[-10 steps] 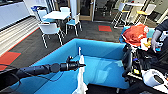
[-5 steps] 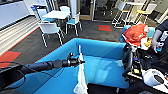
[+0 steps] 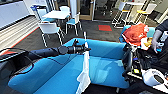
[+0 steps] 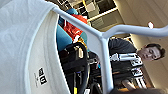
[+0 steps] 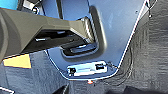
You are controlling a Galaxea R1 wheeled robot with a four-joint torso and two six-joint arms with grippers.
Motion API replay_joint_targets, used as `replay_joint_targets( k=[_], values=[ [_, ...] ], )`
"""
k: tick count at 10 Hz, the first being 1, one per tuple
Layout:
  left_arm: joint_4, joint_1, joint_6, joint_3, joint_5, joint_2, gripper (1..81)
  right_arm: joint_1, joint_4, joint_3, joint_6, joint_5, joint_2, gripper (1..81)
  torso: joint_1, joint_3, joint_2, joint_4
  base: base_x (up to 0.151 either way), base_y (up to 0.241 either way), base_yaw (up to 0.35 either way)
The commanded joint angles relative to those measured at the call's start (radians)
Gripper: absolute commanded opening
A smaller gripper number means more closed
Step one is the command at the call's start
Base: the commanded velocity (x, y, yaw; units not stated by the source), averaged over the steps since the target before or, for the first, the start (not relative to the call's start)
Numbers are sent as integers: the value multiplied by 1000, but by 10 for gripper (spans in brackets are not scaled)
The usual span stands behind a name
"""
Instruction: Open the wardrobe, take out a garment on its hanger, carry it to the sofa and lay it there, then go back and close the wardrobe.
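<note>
white chairs [image 3: 51, 28] ring a white table [image 3: 58, 15]; an orange garment [image 3: 135, 33] lies near a person [image 3: 158, 35].

The place looks like an office lounge or a campus common area, not a home. A bright blue sofa [image 3: 105, 62] stands on dark carpet [image 3: 95, 32] with a red square set into it. Behind it, white chairs [image 3: 51, 30] are grouped around a white table [image 3: 58, 15], and high stools [image 3: 120, 12] stand at a tall table farther back. Glass doors and partitions close off the far side. A person [image 3: 160, 35] stands beside equipment at the sofa's end, near a heap of orange cloth [image 3: 135, 33].
</note>
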Motion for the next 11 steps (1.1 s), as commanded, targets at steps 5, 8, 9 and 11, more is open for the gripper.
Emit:
replay_joint_targets(
  k=[5, 8, 9, 11],
  values=[
    [-159, -294, 5, -318, 28, 161, 10, -9, 2, -6, -4, -75, -4, 811, 0, 0, 0, 0, 0, 0, 0],
    [-162, -316, 5, -378, 65, 129, 10, -9, 2, -8, -4, -72, -4, 811, 0, -1, 0, 0, 0, 0, 0],
    [-161, -316, 7, -372, 68, 91, 10, -9, 2, -11, -4, -72, -1, 811, 0, -1, 0, 0, 0, 0, 0],
    [-152, -309, 8, -341, 79, -13, 10, -7, -3, -15, -4, -72, 6, 811, 0, -1, 0, 0, 0, 0, 0]
  ],
)
